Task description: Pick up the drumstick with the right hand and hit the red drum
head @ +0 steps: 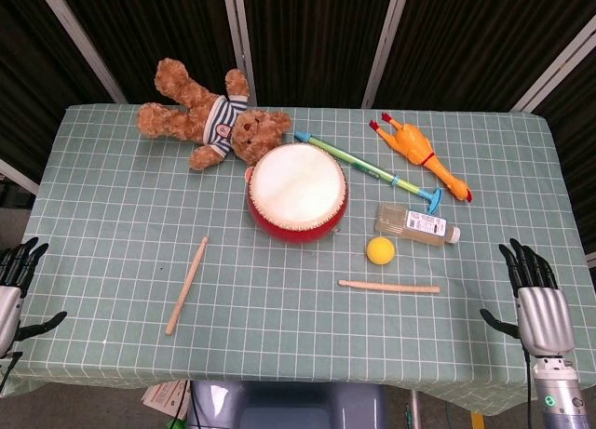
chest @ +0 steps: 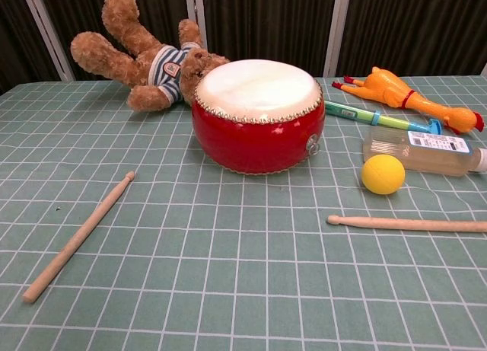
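Right hand [head: 538,303] at my 4 o'clock, table edge, fingers spread wide, holding nothing. Left hand [head: 17,285] at 8 o'clock, partly cut off by frame, fingers apart, empty. Neither hand in chest view. Drumstick [head: 388,287] near right hand, long axis running 3-to-9, tip pointing 9 o'clock; butt end cut off in chest view. Second drumstick [head: 187,285] at left, tip toward 1 o'clock. Yellow ball [head: 380,250] just beyond. Bottle [head: 417,222] on its side, label unreadable. Red drum [head: 297,193] at 12 o'clock, centre table.
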Tool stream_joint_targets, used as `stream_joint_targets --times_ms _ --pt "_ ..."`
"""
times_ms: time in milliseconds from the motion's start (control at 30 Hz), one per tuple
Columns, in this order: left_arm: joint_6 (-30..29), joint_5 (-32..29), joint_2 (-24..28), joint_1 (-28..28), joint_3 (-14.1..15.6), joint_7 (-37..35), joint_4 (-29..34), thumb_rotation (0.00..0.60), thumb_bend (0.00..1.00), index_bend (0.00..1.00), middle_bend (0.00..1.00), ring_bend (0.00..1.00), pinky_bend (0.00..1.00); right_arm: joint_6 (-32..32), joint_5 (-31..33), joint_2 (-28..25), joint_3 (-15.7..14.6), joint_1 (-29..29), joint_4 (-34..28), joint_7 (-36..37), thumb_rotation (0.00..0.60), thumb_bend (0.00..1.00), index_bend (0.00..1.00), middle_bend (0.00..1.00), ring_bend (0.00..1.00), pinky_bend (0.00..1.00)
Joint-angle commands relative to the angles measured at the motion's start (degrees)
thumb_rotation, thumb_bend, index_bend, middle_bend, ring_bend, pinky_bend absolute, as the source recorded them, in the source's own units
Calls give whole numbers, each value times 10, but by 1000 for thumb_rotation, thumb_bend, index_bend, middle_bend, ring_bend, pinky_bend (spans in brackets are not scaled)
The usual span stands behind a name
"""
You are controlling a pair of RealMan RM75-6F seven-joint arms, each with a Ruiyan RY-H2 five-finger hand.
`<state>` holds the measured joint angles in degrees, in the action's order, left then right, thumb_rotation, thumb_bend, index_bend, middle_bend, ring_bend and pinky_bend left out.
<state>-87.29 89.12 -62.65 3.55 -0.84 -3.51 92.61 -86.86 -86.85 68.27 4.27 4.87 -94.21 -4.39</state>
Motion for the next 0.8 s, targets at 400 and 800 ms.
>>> stream_joint_targets --times_ms 400,800 --pt "5 -4 2 0 1 2 2 600 15 0 0 0 0 7 5 -4 -1 1 -4 -2 600 151 0 0 0 103" --pt "14 -11 4 2 1 4 7 600 15 0 0 0 0 5 13 8 14 8 -4 -31 600 152 0 287 405 496"
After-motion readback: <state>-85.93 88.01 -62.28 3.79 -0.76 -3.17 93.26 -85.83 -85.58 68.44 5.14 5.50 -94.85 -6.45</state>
